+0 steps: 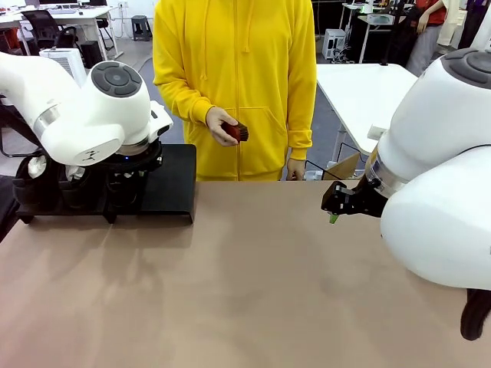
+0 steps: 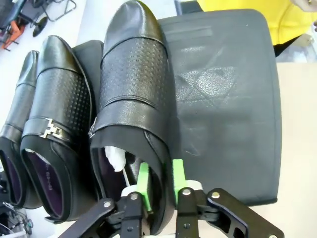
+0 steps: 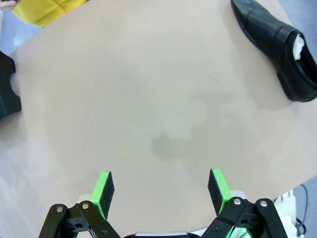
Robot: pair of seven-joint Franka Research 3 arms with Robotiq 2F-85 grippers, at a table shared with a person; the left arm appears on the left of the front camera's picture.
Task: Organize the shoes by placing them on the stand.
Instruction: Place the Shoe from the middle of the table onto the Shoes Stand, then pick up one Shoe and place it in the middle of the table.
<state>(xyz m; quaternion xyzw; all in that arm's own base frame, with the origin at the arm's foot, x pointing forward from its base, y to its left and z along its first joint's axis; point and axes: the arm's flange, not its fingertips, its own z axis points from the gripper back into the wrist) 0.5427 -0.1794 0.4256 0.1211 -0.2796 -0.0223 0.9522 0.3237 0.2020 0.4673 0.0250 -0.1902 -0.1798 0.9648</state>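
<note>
Shoes barely showed for you in the front view: only dark heels with white stuffing at the left end of the stand, half masked by the left arm. The left gripper hung black against black there, so you could not read its fingers. That view gave you what the wrist cameras cropped to scraps of yellow: the person at the far side, a hand holding a small reddish-brown brush. It also gave you the right gripper high over the bare table, well apart from the stand and too side-on to judge its spread. The left wrist view supplied what you lacked: three shoes lay side by side on the stand, toes away from the camera. A perforated shoe sat beside the bare panel, a buckled shoe touched it, and a third shoe was cut off by the picture's edge. The green pads flanked the perforated shoe's side wall, one inside the opening by the paper, one outside; you could not tell whether they pinched the leather or merely stood against it. The right wrist view showed you the right gripper's pads spread wide with nothing between them. It also showed a loose shoe lying on the table away from the stand, its heel cut by the frame. A dark shape at the opposite edge was too cropped to name.
</note>
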